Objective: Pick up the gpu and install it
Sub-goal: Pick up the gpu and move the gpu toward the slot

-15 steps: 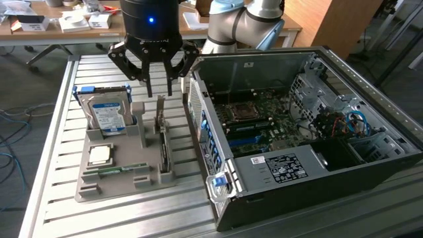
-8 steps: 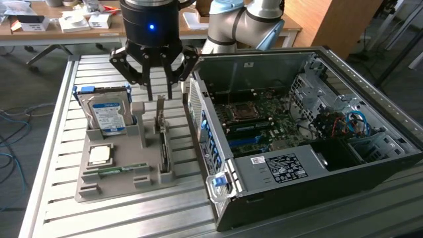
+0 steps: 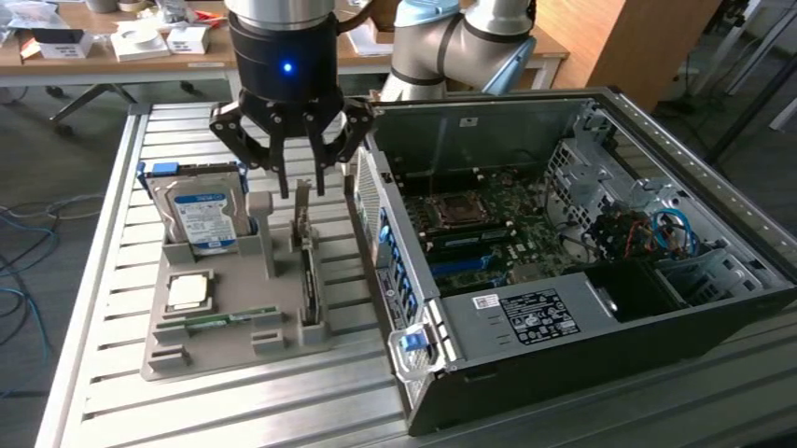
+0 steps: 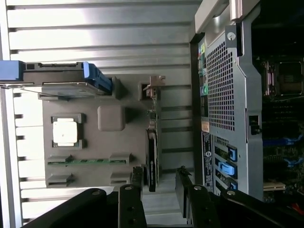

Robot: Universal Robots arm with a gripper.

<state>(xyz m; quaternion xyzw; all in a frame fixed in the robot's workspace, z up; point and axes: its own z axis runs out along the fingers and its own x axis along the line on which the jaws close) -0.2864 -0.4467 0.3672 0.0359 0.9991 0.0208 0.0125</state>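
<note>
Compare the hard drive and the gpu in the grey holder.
The hard drive is boxy with a blue-white label; the gpu is a thin card. The gpu stands nearer the computer case than the hard drive. The open hand hangs over the gpu, not the hard drive. Both stand on edge in the grey holder.

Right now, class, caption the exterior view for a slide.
Open black gripper hovers above the thin upright circuit card in a grey holder.

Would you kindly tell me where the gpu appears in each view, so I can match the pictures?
Exterior view: the gpu stands on edge in the grey holder, under the gripper.
Wrist view: the gpu stands between the cpu and the computer case.
Shared landmark: the hard drive with blue rails, in the same holder.
</note>
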